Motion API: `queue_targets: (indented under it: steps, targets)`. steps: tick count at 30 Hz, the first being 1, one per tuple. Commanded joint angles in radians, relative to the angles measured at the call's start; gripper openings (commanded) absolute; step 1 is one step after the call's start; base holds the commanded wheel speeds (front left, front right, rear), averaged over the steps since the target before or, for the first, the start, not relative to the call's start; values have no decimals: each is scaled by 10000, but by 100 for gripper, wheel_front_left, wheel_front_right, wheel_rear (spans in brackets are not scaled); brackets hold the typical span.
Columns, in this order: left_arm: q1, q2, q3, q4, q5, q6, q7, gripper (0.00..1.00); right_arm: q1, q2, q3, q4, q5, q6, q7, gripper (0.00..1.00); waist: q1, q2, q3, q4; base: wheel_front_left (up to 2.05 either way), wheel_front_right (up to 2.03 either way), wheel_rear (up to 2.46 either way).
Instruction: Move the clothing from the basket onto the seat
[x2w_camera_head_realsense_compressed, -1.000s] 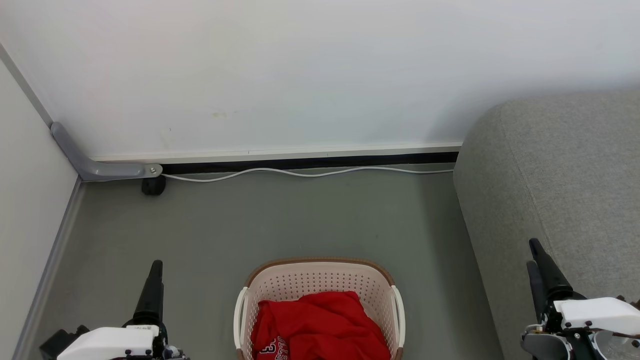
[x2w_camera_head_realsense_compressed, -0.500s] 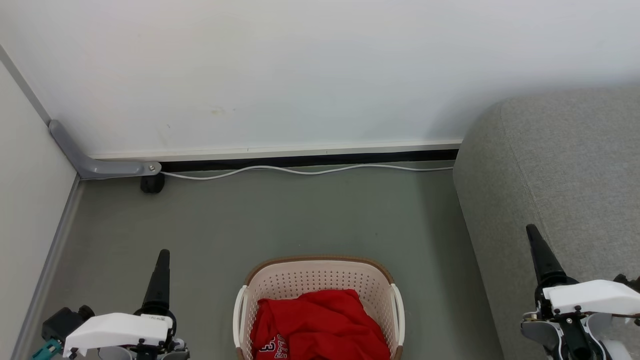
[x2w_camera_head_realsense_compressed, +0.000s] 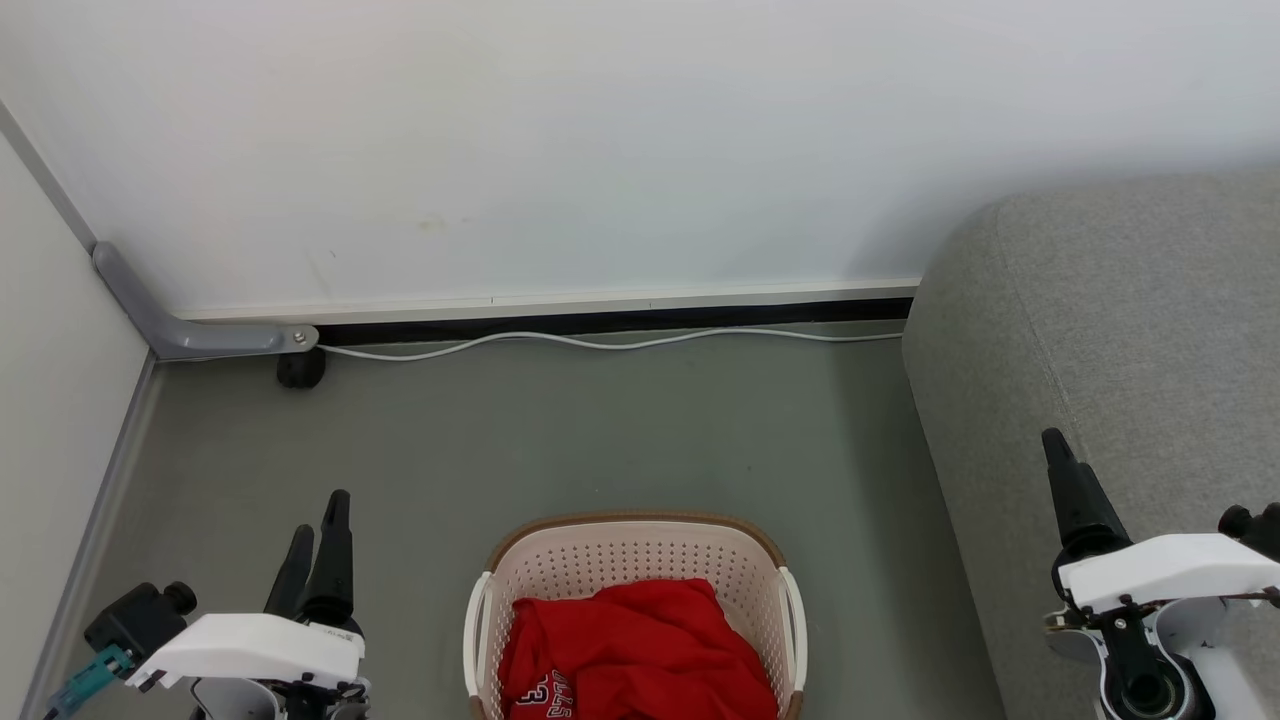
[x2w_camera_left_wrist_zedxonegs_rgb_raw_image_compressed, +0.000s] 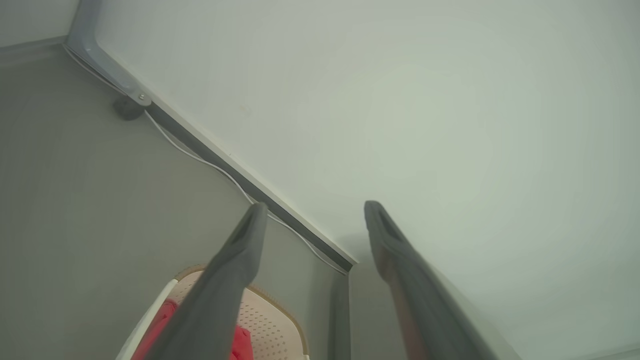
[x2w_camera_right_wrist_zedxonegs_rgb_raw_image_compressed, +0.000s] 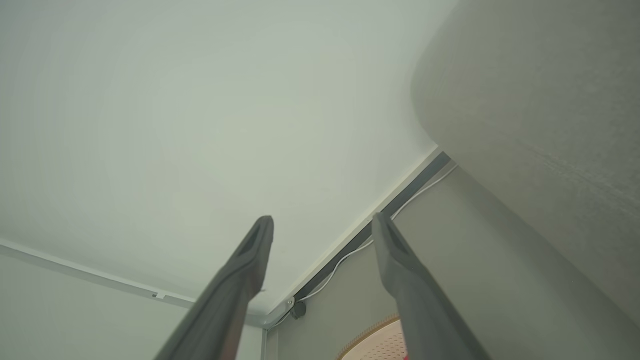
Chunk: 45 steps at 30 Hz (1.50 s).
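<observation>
The clothing (x2w_camera_head_realsense_compressed: 640, 650) is a crumpled heap of bright red soft fabric, folded over itself, with white lettering and part of a number showing at its lower left. It lies inside the basket (x2w_camera_head_realsense_compressed: 640, 555), covering the near part and leaving the far wall bare. The basket is cream plastic with rounded corners, its walls dotted with holes, a brown rim on top and white handles at both sides. It stands upright on the floor (x2w_camera_head_realsense_compressed: 600, 430). The seat (x2w_camera_head_realsense_compressed: 1130, 330), a large grey woven sofa with a rounded edge, rises to the basket's right, apart from it.

A white "3" and cut-off lettering mark the red clothing (x2w_camera_head_realsense_compressed: 640, 645).
</observation>
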Motion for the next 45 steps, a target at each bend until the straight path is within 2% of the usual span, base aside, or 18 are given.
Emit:
queue_targets:
  steps: [1,14,45]
  targets:
    - [-667,192,174,-161,363,-66,-134,100,-538,-197,154,-138,-429,38,-156,100,0,-1,-3,-2,0,0,0]
    - [-929,177,290,139,2586,-76,-515,100,-952,-222,226,294,-2582,40,-537,100,0,-1,19,16,0,0,0]
    - [-1427,210,85,333,6672,-100,-1395,100,-1798,-482,904,1093,-6072,44,-1418,100,0,-1,81,-59,0,0,0]
